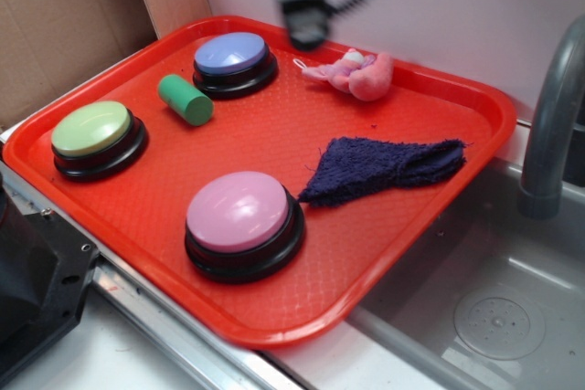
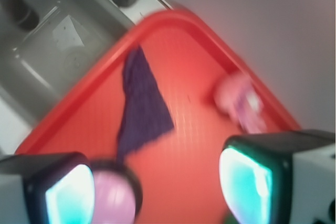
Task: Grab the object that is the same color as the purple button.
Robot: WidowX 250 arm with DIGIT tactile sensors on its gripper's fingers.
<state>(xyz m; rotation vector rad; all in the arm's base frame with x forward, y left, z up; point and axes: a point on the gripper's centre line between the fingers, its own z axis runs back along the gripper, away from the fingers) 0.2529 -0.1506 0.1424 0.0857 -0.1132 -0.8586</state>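
Observation:
The object, a dark indigo-purple terry rag (image 1: 379,169), lies flat on the right half of the red tray (image 1: 274,303); the wrist view shows the rag (image 2: 140,103) ahead of the fingers. The purple button (image 1: 232,55), bluish-lavender on a black base, sits at the tray's back. My gripper (image 1: 307,36) hangs blurred above the tray's back edge, between that button and the pink plush toy (image 1: 356,74), well clear of the rag. In the wrist view the gripper (image 2: 157,190) is open, with part of the pink-lilac button and bare tray between its two teal pads.
A larger pink-lilac button (image 1: 239,216) stands at the tray's front, a light green button (image 1: 93,132) at the left, and a green cylinder (image 1: 186,100) lies near the purple button. A metal sink (image 1: 494,308) and grey faucet (image 1: 553,116) sit to the right.

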